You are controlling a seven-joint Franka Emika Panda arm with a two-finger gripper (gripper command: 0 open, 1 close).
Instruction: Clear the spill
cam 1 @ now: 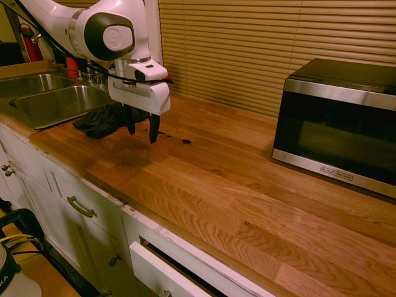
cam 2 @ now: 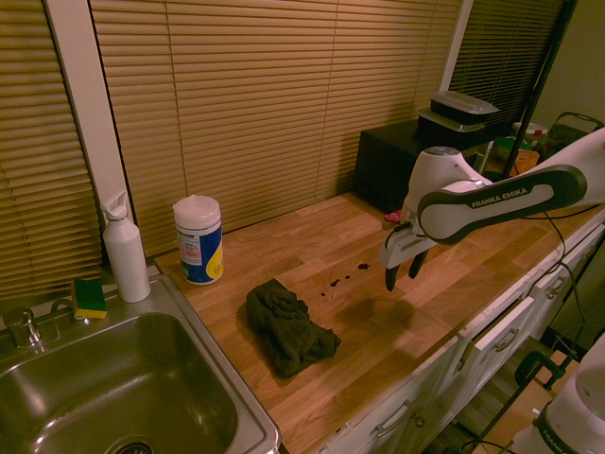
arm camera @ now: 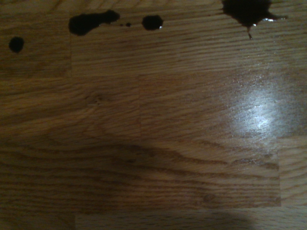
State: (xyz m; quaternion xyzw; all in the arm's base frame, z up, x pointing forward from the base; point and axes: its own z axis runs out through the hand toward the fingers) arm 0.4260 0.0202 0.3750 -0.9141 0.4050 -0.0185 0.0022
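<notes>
In the second exterior view, the two-finger gripper (cam 2: 405, 276) hangs wide apart and empty above the wood-plank countertop (cam 2: 274, 255) right of centre, with the dark liquid spill (cam 2: 347, 277) in scattered drops at the frame's centre, between it and the crumpled dark cloth (cam 2: 288, 331).

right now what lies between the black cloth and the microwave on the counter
The spill, a few dark drops on bare wood; the second exterior view shows it.

Glossy striped wood countertop (cam 1: 216, 167), crumpled matt dark cloth (cam 2: 286, 326), brushed metal sink (cam 2: 123, 388)
</notes>
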